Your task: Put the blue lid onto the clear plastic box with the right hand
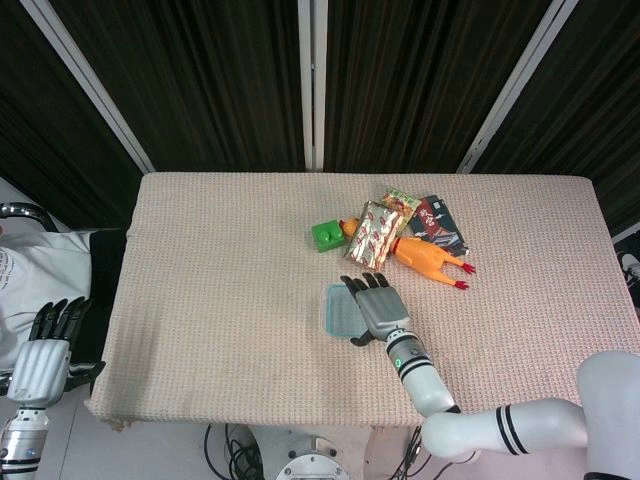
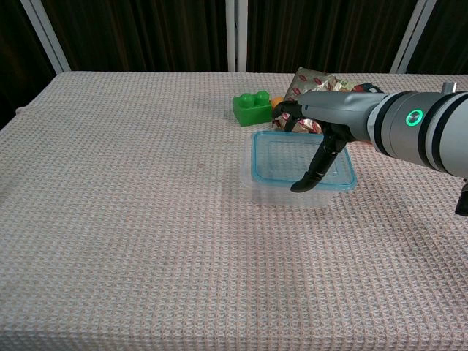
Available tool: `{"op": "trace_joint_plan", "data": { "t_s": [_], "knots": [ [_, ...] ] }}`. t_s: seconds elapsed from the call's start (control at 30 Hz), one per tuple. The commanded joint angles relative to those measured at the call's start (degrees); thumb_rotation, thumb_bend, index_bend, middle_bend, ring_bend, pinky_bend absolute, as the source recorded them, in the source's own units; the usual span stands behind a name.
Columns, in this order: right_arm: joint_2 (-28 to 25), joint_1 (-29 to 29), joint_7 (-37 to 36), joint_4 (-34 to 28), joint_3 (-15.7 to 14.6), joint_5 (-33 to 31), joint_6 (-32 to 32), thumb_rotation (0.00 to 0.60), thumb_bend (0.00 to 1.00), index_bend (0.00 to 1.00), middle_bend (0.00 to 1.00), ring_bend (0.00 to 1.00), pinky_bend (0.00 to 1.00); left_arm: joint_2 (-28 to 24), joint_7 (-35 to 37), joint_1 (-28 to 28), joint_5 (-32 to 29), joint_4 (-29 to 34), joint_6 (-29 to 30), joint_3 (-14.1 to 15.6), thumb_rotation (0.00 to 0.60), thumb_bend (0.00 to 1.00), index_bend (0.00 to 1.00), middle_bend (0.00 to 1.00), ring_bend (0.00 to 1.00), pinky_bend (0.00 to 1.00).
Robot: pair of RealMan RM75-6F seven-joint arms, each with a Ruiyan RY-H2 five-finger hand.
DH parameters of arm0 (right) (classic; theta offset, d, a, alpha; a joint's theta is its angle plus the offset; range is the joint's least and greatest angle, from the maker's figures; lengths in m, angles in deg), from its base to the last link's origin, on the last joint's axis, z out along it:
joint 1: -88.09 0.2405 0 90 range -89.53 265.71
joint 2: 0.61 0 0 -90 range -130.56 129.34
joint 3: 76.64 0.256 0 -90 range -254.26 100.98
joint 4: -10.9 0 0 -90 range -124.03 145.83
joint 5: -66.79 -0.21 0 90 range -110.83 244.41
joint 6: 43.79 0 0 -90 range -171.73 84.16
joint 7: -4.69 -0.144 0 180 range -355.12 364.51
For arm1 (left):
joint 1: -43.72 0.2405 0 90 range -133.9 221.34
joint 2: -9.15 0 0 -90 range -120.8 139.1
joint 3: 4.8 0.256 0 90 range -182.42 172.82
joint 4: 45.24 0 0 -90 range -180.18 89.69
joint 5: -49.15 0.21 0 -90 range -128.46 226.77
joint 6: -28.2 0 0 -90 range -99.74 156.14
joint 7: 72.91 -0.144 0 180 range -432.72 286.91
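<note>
- Blue lid (image 2: 292, 158) lies flat across the clear plastic box (image 2: 287, 191), near table (image 1: 220, 300) centre, rim roughly lined up; I judge it resting, not yet pressed home.
- My right hand (image 2: 311, 139) arches over the lid from the near side, thumb down at the near rim, other fingers at the far edge; it spans the lid to steer it square. Whether it truly grips, I cannot tell.
- Left hand (image 1: 45, 352) hangs off the table's left edge, fingers spread, holding nothing.
- Green block (image 2: 251, 107), snack packets (image 1: 375, 234) and rubber chicken (image 1: 430, 260) crowd just behind the box, so I approach from above.
</note>
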Motion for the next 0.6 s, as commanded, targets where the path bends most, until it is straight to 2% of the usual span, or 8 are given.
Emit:
{"op": "trace_joint_plan", "data": {
  "t_s": [0.03, 0.6],
  "knots": [
    [0.02, -0.1, -0.18, 0.12, -0.16, -0.03, -0.28, 0.6, 0.16, 0.0, 0.26, 0.0, 0.0, 0.04, 0.07, 0.0, 0.0, -0.04, -0.01, 0.02, 0.6, 0.14, 0.07, 0.05, 0.0, 0.0],
    [1.02, 0.43, 0.69, 0.97, -0.29, 0.03, 0.16, 0.6, 0.16, 0.0, 0.23, 0.0, 0.0, 0.23, 0.66, 0.36, -0.12, -0.41, 0.34, 0.17, 0.6, 0.14, 0.07, 0.05, 0.0, 0.0]
  ]
}}
